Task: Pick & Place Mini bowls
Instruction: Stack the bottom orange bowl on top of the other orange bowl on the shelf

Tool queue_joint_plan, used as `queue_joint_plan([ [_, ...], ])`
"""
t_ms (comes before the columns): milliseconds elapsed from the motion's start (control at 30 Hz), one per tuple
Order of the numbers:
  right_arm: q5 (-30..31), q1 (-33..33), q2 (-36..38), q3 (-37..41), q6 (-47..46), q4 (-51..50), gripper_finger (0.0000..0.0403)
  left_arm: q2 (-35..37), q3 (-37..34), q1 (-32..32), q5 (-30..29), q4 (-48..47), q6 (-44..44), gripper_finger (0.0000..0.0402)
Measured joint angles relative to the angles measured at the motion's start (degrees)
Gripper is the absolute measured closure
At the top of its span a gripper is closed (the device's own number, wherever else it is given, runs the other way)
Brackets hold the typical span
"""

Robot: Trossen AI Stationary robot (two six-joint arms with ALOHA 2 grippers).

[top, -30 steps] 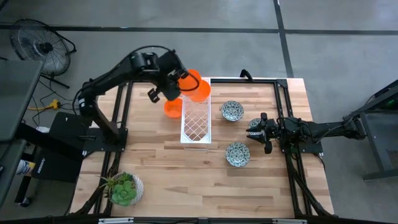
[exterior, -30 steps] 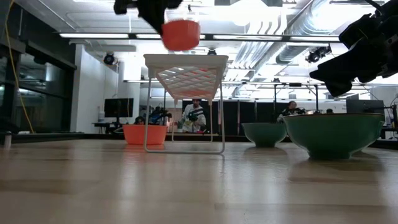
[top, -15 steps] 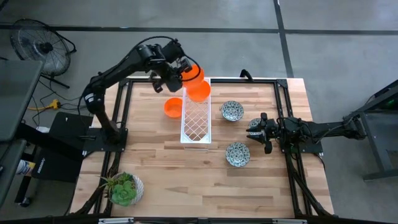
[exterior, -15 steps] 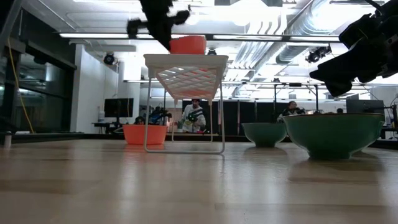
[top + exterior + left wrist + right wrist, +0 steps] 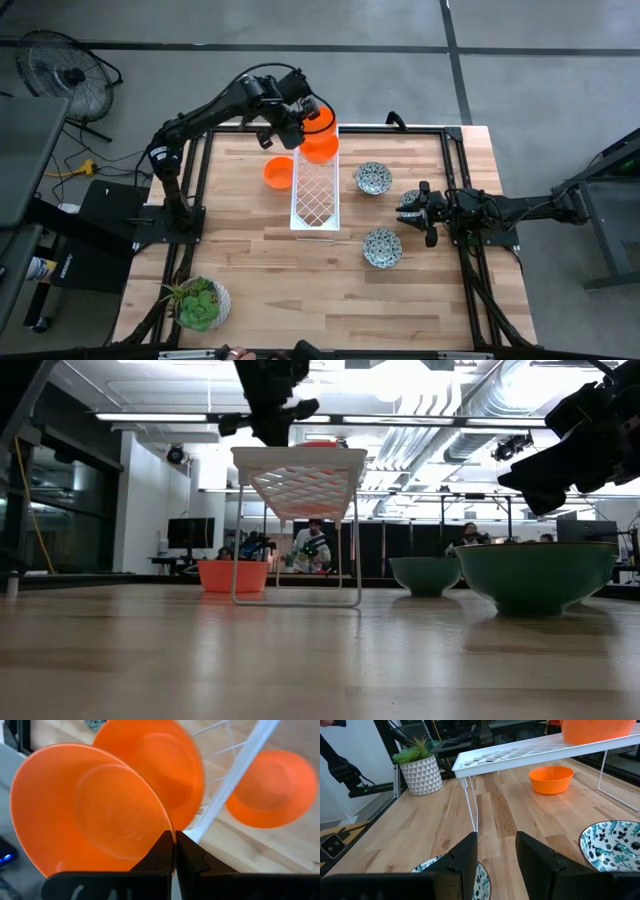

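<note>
High view: overhead, facing straight down, far enough to take in the whole table [image 5: 300, 270] and both arms.
Low view: at tabletop level, facing across the wood into the room; rack [image 5: 298, 470] mid-distance.
Left wrist view: very near, facing an orange bowl [image 5: 90, 815] pinched at its rim.
Right wrist view: low over the table, facing the rack [image 5: 540, 751] from its long side.
Shared: the rack [image 5: 315, 190] appears in all four views.
</note>
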State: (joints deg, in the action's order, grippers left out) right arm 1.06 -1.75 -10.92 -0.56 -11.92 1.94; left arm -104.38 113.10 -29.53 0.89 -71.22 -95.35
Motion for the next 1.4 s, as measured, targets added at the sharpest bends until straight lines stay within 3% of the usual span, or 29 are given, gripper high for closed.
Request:
queue_joint_plan([
  [1400, 0.0, -0.01, 0.0, 0.0, 0.02, 0.0, 0.0281, -0.94, -0.13, 2.33, 1.61, -3.72, 7.19, 0.0397],
])
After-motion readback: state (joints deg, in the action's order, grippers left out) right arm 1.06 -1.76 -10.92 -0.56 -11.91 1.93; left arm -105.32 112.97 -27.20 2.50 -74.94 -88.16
